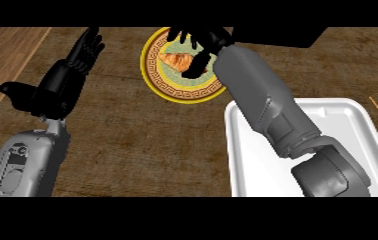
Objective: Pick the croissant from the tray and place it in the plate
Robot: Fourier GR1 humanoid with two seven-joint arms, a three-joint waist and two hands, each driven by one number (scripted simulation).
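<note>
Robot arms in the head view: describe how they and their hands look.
Both forearms are smooth grey shells of rounded, jointed segments. The left forearm shows lighter panels with small round fittings. The left robot hand and right robot hand are glossy black with segmented fingers. No cables or markings show.

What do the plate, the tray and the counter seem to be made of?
Plate: probably glazed ceramic, with a yellow rim and a patterned brown band.
Tray: smooth plain white, plastic or foam; cannot tell which.
Counter: dark wood, visible grain, matte.
</note>
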